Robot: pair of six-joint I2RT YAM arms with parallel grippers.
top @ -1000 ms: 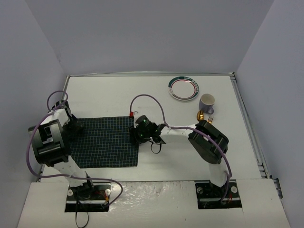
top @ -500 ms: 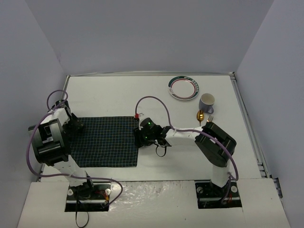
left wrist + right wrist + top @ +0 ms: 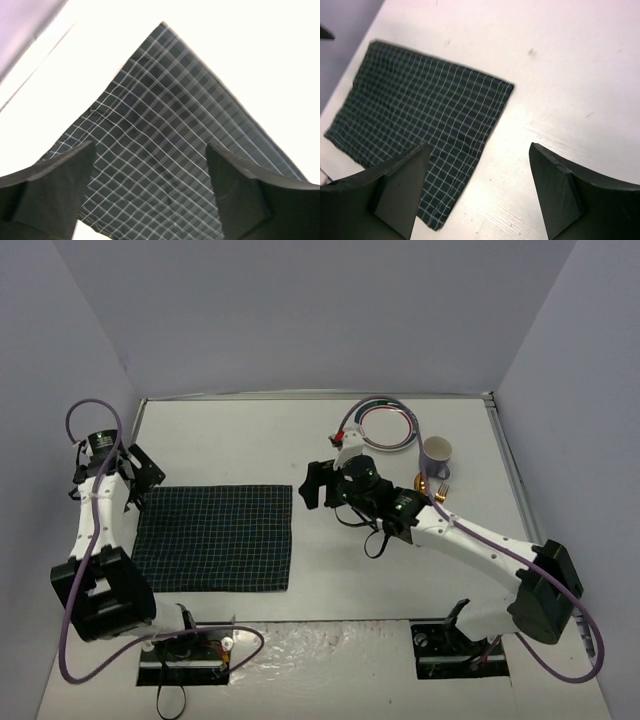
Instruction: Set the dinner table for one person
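On the table (image 3: 250, 440), near-left part: checked cloth (image 3: 215, 540) lies flat, edges roughly square to the table's near edge.

Left gripper (image 3: 138, 478): up off the surface at the cloth's far-left corner. Fingers spread wide, nothing between them. Left wrist view has the gripper (image 3: 150, 147) looking down on the cloth (image 3: 165, 130), with one corner pointing away and white table (image 3: 250, 50) on both sides of it.

Right gripper (image 3: 310, 485): over bare table just right of the cloth's far-right corner, pointing left. Fingers apart, empty. Right wrist view has the gripper (image 3: 479, 147) above the cloth's right edge. The cloth (image 3: 420, 125) fills the left of that view and the table (image 3: 560, 75) the rest.

Far right: plate (image 3: 388, 425) near the far edge, with my right arm's purple cable crossing over its left rim. Mug (image 3: 435, 453) stands upright just beside the plate, on its near-right side. Gold utensil (image 3: 424, 483) lies just near of the mug, partly hidden by my right arm; I can't tell which kind. All three are well apart from the cloth.
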